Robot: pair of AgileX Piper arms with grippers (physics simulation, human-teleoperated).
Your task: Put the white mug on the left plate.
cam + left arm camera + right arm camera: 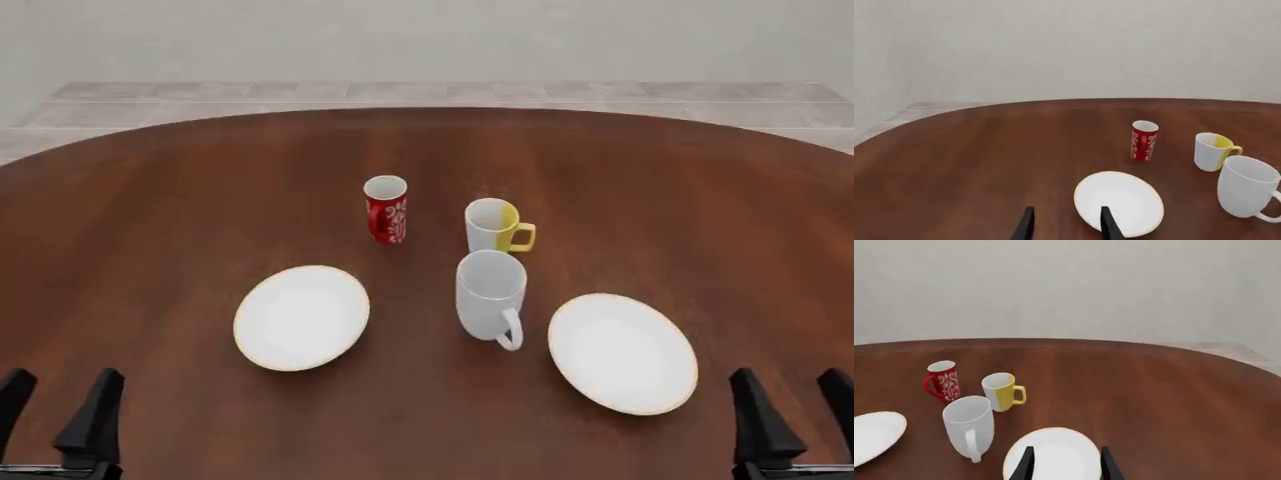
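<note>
Nearest, both grippers, left and right, hover with fingers spread and empty. Further on, the white mug stands upright between the left plate and right plate. Behind stand a yellow-sided mug and red cup.

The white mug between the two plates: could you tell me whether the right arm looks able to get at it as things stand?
Probably yes. The white mug stands upright, handle facing the arms, and only the low right plate lies near the open right tool's path.
</note>
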